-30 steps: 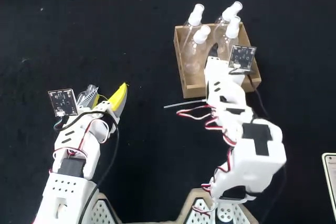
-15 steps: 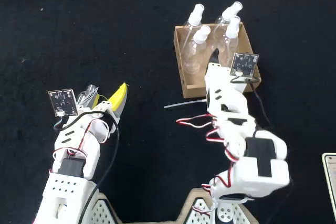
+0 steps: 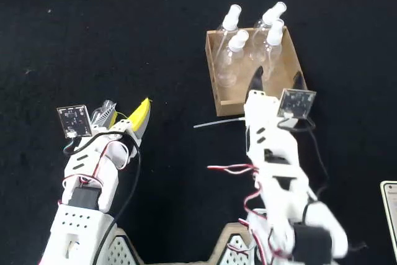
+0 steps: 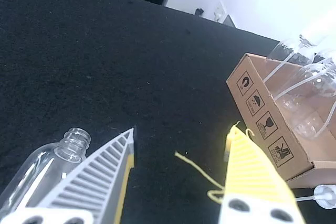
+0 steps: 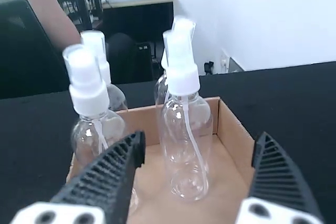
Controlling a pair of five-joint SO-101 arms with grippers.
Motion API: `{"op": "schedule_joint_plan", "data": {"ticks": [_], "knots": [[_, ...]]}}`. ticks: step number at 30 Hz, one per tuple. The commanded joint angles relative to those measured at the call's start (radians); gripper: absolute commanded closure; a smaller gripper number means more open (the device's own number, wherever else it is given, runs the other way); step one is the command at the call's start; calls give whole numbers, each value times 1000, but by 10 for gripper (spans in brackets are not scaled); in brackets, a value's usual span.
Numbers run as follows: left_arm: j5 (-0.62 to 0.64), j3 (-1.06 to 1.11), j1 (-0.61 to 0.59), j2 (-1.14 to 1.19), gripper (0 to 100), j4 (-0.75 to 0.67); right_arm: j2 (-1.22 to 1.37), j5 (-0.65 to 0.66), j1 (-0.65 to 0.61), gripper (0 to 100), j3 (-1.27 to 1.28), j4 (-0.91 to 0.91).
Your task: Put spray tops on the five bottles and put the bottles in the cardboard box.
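The cardboard box [image 3: 211,72] holds several clear bottles with white spray tops, among them one at the back left [image 3: 228,26] and one in the middle [image 3: 231,54]. My right gripper [image 3: 277,80] hovers open over the box's near edge, holding nothing. In the right wrist view its gripper [image 5: 200,140] frames a capped bottle [image 5: 181,129], with another [image 5: 93,114] beside it. My left gripper [image 3: 124,113] stands open at the left. An uncapped bottle [image 4: 39,163] lies just outside its grey finger [image 4: 102,169]. A loose spray top with its tube [image 3: 217,122] lies in front of the box [image 4: 262,119].
Black cloth covers the table [image 3: 124,41]. A white flat object [image 3: 389,209] lies at the right edge. Red and white cables [image 3: 232,169] hang off the right arm.
My right arm has drawn back out of the box toward the front, and both black fingertips now show spread apart. The left arm has not moved.
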Motion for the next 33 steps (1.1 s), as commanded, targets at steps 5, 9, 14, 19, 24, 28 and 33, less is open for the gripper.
{"op": "schedule_joint_plan", "data": {"ticks": [5, 9, 14, 19, 24, 28, 33], "knots": [[-11, 18, 2, -14, 729, -21, -421, 3, -14, 698, -58, 606], [-11, 16, 1, -14, 729, -21, -670, 0, -49, 698, -191, 1100], [-64, -48, -38, -14, 729, 81, -917, 8, -245, 698, -223, 1356], [-120, -229, -154, -14, 729, 345, -1012, 8, -503, 698, -136, 1367], [-124, -326, -292, -5, 729, 391, -1012, 9, -674, 698, -53, 1321], [-267, -377, -352, 8, 729, 394, -1012, 17, -677, 698, -27, 1297], [-371, -524, -352, 232, 729, 456, -1010, 48, -680, 698, -22, 1300]]}}
